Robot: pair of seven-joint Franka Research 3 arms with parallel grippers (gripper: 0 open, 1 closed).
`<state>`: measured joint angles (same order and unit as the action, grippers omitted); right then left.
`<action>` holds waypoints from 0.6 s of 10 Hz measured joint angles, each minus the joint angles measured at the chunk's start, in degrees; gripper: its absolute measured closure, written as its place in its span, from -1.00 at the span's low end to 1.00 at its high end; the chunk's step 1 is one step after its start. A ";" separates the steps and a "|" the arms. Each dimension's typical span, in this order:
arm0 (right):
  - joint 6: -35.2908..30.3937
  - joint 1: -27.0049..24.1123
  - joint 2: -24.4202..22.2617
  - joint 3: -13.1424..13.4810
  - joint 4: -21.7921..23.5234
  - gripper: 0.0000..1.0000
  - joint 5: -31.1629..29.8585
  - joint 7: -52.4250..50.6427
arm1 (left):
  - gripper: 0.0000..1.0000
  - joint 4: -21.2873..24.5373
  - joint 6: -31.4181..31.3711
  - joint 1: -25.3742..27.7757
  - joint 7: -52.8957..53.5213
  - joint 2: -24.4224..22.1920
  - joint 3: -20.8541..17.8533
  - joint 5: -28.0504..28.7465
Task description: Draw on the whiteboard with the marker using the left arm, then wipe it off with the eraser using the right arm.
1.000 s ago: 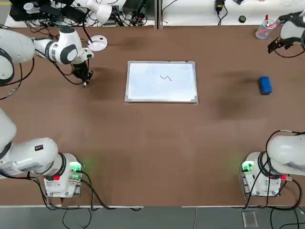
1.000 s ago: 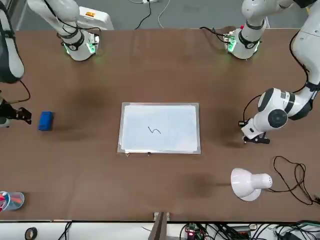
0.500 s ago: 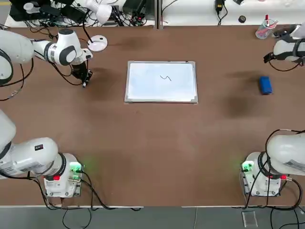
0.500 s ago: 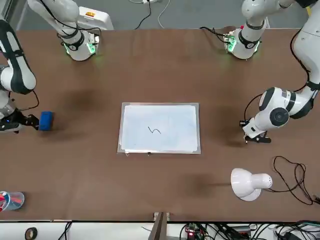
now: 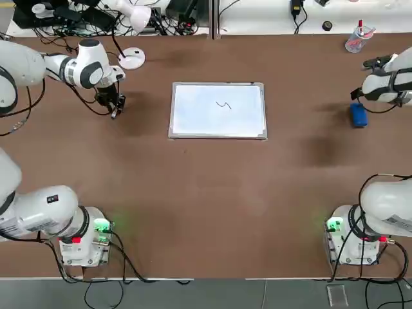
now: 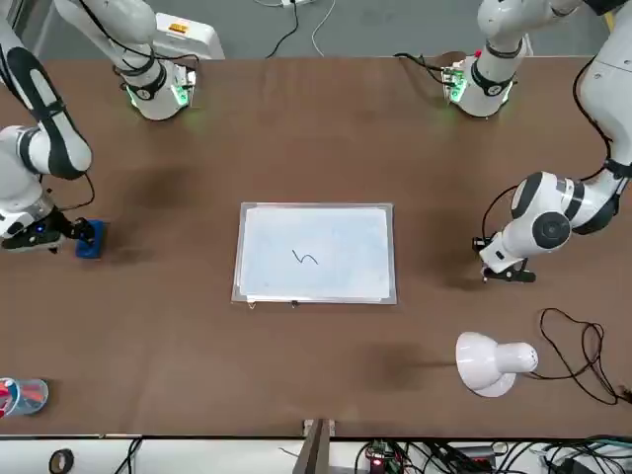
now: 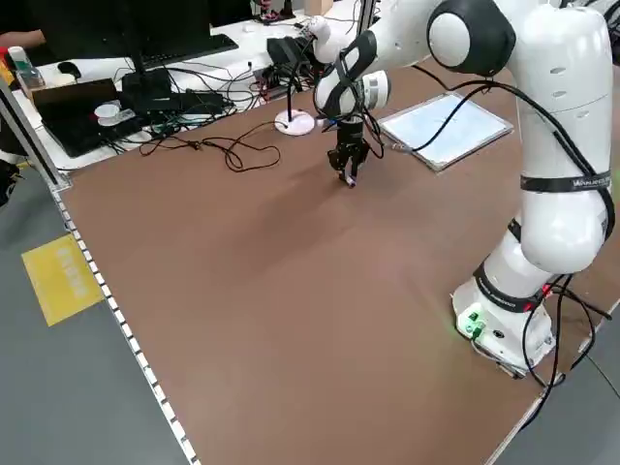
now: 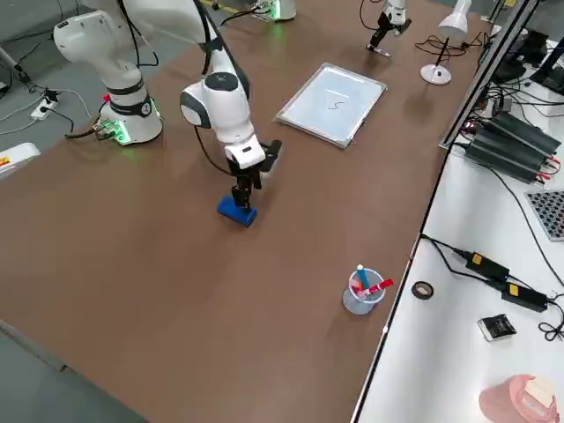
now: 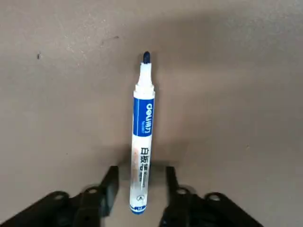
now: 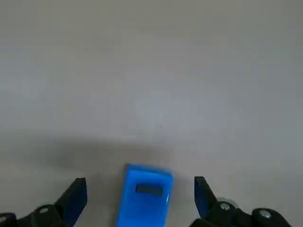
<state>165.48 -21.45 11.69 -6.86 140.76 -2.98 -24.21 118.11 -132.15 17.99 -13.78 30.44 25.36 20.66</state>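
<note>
Whiteboard (image 5: pixel 217 110): squiggle drawn, unwiped. Left gripper (image 9: pixel 138 187) beside it, spread, marker (image 9: pixel 143 137) between (apparently released). Right gripper (image 10: pixel 139 194) spread over eraser (image 10: pixel 144 192).

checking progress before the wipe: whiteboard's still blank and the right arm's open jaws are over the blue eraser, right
Not quite: the whiteboard is not blank. The top view shows a small dark squiggle drawn on it. The rest holds: the right gripper has its jaws open over the blue eraser.
</note>
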 joint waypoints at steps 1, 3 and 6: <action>0.74 -0.60 0.00 0.02 1.19 -1.00 0.00 -0.29 | -0.30 -0.02 0.00 0.00 0.00 -0.10 0.01 0.00; 1.84 -2.19 0.08 0.07 2.56 -1.00 0.00 -1.97 | -0.62 -0.49 -0.07 0.02 0.00 -0.41 0.26 0.00; 5.57 -3.52 1.40 0.10 3.82 -1.00 0.00 -3.34 | -0.99 -3.80 2.52 0.11 -0.04 -2.73 2.09 0.00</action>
<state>171.05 -24.97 13.10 -6.76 144.58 -2.98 -27.55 114.31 -129.63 18.10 -13.82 27.71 27.45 20.66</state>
